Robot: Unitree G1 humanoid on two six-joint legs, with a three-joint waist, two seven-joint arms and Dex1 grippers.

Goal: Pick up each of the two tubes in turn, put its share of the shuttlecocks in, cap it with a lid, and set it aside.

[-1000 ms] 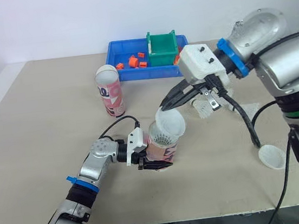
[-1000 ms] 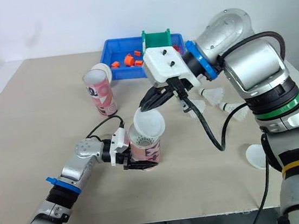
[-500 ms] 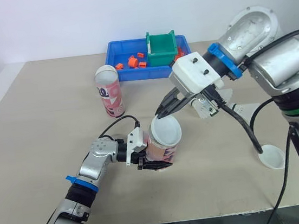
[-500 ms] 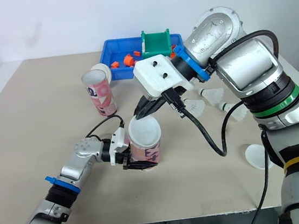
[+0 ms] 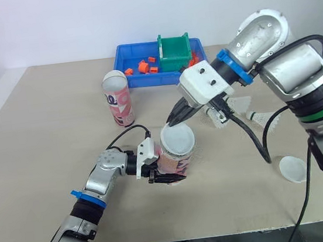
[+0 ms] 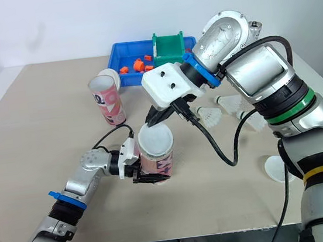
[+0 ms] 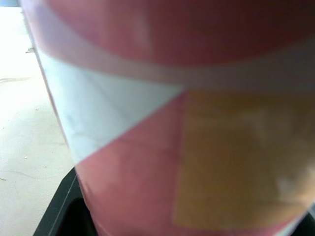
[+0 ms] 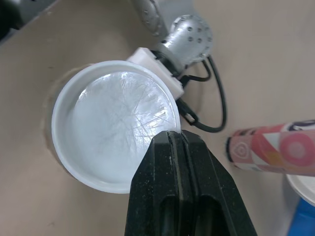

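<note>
A pink patterned tube (image 5: 177, 164) stands upright at the middle of the table, and my left gripper (image 5: 165, 172) is shut on its lower part; the tube's wall (image 7: 187, 118) is right against the left wrist camera. A translucent white lid (image 5: 177, 141) lies level on the tube's mouth. My right gripper (image 5: 172, 119) is shut on the far rim of the lid (image 8: 115, 123), and its black fingers (image 8: 165, 172) are pressed together. A second pink tube (image 5: 119, 105) stands open at the back left, with a white lid on the table behind it.
Loose white shuttlecocks (image 6: 211, 114) lie to the right of the held tube. A spare white lid (image 5: 293, 168) rests near the right front edge. At the back stands a blue bin (image 5: 138, 78) with orange parts, and a green box (image 5: 175, 51) in it.
My right gripper has brought the lid down and to the left, from tilted above the tube to level on its mouth. The left gripper and tube have stayed put.
</note>
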